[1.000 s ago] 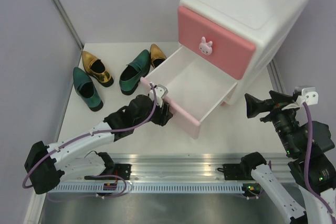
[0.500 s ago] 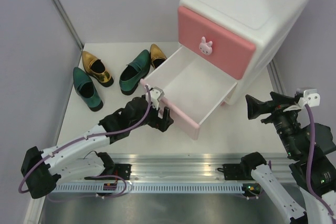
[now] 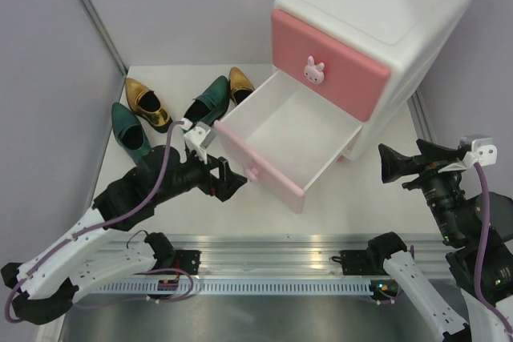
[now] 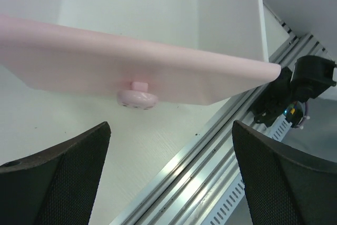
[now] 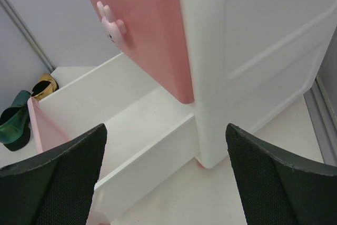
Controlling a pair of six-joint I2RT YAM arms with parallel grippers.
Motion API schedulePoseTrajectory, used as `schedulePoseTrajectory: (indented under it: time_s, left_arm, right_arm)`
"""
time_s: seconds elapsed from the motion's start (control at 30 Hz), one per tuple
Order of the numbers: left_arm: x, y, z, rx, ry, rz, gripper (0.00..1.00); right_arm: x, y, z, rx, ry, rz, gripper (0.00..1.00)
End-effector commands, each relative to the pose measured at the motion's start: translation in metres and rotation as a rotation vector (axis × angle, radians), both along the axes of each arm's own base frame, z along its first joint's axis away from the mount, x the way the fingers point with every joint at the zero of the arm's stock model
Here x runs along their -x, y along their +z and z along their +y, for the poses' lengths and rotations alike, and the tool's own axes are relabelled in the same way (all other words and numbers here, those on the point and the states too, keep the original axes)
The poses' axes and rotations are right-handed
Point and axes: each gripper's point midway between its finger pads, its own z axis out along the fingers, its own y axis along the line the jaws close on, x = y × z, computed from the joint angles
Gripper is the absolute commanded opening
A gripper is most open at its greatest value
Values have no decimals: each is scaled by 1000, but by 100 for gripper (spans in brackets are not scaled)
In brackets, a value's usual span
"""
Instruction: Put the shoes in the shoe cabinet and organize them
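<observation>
Top external view: shoe cabinet [image 3: 385,14] with upper drawer [image 3: 345,78] shut and lower drawer [image 3: 292,130] standing open. All four shoes lie on the table [image 3: 240,218] left of the cabinet, outside the drawer; green shoe [image 3: 131,135] and gold shoe [image 3: 147,104] farthest from it; second green shoe [image 3: 205,106] and second gold shoe [image 3: 240,82] just beside the drawer's corner. Left gripper [image 3: 227,180] sits just before the drawer's pink front, near its knob [image 4: 137,97], fingers spread wide, holding nothing; right gripper [image 3: 391,163] sits right of the cabinet, fingers likewise apart, empty.
</observation>
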Motion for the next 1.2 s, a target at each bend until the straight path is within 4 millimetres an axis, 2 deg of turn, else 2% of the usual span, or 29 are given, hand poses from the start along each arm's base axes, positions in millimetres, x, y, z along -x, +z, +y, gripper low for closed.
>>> schedulePoseTrajectory:
  time_s: [0.0, 0.1, 0.13, 0.17, 0.2, 0.23, 0.27, 0.3, 0.33, 0.37, 0.4, 0.43, 0.47, 0.53, 0.57, 0.63, 0.67, 0.73, 0.77, 0.8, 0.83, 0.87, 0.9, 0.93, 1.0, 1.03, 1.07, 1.1, 1.17]
  left_arm:
    - [-5, 20, 20, -6, 128, 30, 98]
    - [-16, 35, 22, -41, 189, 47, 97]
    - [-22, 54, 25, -17, 232, 28, 97]
    - [-30, 48, 23, -66, 262, 53, 97]
    - [-36, 51, 25, -80, 300, 57, 97]
    - [-47, 74, 34, -56, 392, 34, 97]
    - [-55, 62, 35, -139, 433, 70, 97]
    - [-62, 63, 37, -163, 475, 75, 96]
    - [-70, 81, 46, -148, 553, 58, 97]
    - [-78, 83, 52, -160, 599, 68, 97]
    - [-87, 73, 48, -199, 613, 109, 97]
    - [-93, 81, 48, -164, 629, 121, 97]
    - [-106, 80, 60, -149, 687, 142, 97]
    - [-122, 73, 66, -126, 727, 182, 97]
    - [-134, 69, 83, -120, 791, 201, 97]
    - [-147, 57, 96, -120, 839, 237, 97]
    - [-156, 54, 115, -114, 903, 251, 97]
    - [-164, 45, 135, -112, 977, 271, 97]
    - [-168, 42, 154, -108, 1039, 279, 97]
    - [-170, 38, 165, -108, 1081, 285, 97]
    - [-172, 30, 185, -99, 1143, 308, 97]
    - [-173, 24, 194, -96, 1171, 322, 97]
    - [-172, 8, 202, -108, 1191, 360, 97]
    - [-173, 2, 221, -92, 1246, 374, 96]
    - [-171, -14, 237, -93, 1283, 414, 96]
    - [-168, -31, 248, -110, 1316, 451, 96]
    - [-167, -38, 264, -98, 1364, 463, 96]
    - [-164, -52, 269, -102, 1381, 491, 95]
    - [-165, -62, 286, -79, 1435, 500, 94]
  right_arm:
    - [4, 14, -3, -17, -11, -37, 98]
    - [3, 15, 0, -11, 5, -36, 98]
    - [4, 15, 1, -9, 11, -36, 98]
    - [4, 15, 2, -8, 19, -35, 98]
    - [4, 16, 3, -7, 25, -35, 98]
    - [5, 16, 6, -5, 43, -34, 98]
    - [6, 16, 8, -6, 53, -34, 98]
    - [7, 15, 10, -6, 65, -33, 98]
    - [8, 15, 13, -4, 85, -34, 98]
    - [9, 15, 15, -2, 96, -33, 98]
    - [10, 14, 16, -2, 107, -29, 98]
    - [11, 14, 18, -1, 116, -30, 98]
    - [12, 14, 21, 1, 132, -27, 98]
    - [15, 13, 25, 4, 163, -27, 98]
    - [17, 12, 29, 7, 186, -24, 98]
    - [18, 9, 33, 10, 211, -14, 98]
    - [18, 5, 35, 13, 223, -4, 98]
    - [21, 2, 43, 9, 268, 6, 98]
    - [22, -2, 46, 4, 284, 16, 98]
    - [24, -4, 48, 0, 298, 18, 98]
    - [25, -6, 50, -22, 306, 32, 98]
    - [25, -9, 51, -26, 313, 39, 98]
    - [29, -9, 52, -32, 327, 34, 98]
    - [30, -11, 53, -32, 332, 34, 98]
    - [32, -15, 51, -33, 326, 34, 98]
    - [32, -17, 50, -30, 318, 34, 98]
    - [31, -18, 48, -21, 311, 34, 98]
    - [33, -20, 47, -16, 309, 37, 98]
    - [33, -22, 47, -10, 307, 39, 98]
